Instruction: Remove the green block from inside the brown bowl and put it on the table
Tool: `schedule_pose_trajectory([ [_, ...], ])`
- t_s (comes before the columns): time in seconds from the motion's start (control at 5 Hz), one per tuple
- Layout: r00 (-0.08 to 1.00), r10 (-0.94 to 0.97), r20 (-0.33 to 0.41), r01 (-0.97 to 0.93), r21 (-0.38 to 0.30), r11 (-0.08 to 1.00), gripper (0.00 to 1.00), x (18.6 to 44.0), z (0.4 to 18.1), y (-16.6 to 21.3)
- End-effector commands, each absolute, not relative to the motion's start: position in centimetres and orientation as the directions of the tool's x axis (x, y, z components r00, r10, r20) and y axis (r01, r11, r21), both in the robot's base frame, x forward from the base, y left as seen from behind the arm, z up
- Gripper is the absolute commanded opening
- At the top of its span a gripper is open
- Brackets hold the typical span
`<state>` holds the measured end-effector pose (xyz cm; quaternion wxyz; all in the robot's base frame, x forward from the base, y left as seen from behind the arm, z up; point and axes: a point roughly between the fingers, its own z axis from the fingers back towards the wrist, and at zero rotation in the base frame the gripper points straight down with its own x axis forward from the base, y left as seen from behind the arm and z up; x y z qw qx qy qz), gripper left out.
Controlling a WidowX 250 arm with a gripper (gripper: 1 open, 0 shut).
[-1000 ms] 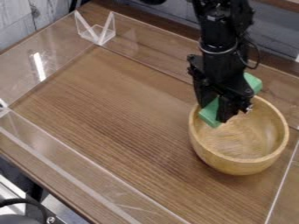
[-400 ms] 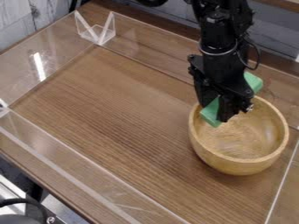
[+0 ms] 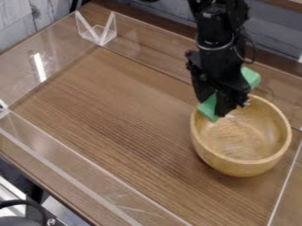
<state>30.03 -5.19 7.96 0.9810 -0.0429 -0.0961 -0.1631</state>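
Observation:
The brown bowl [image 3: 243, 135] sits on the table [image 3: 118, 115] at the right, round and light wooden with a thick rim. My black gripper [image 3: 223, 104] hangs over the bowl's far left rim, shut on the green block [image 3: 210, 109]. The block shows as a bright green piece at the fingers' lower left, lifted just above the bowl's rim. A second patch of green [image 3: 252, 79] shows on the right side of the gripper body. The inside of the bowl looks bare.
A clear plastic wall [image 3: 48, 141] runs around the table's edges, with a clear triangular stand [image 3: 95, 29] at the far left corner. Wood-grain tabletop stretches to the left of the bowl.
The gripper has risen a little and shifted slightly left with the green block, which now sits higher over the bowl's rim. The bowl has not moved.

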Motion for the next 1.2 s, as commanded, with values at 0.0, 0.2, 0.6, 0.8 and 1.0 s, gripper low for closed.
schedule_pose_trajectory([
  [0.0,0.907,-0.304,0.293,0.325,-0.027,0.945,0.0,31.6,10.6,-4.5],
  [0.2,0.902,-0.308,0.301,0.329,-0.02,0.944,0.0,32.0,10.9,-4.0],
  [0.6,0.889,-0.327,0.322,0.346,-0.001,0.938,0.0,33.0,11.3,-3.3],
  [0.8,0.879,-0.34,0.335,0.356,0.015,0.934,0.0,33.7,11.4,-2.8],
  [1.0,0.869,-0.349,0.351,0.364,0.024,0.931,0.0,34.2,11.3,-2.8],
])
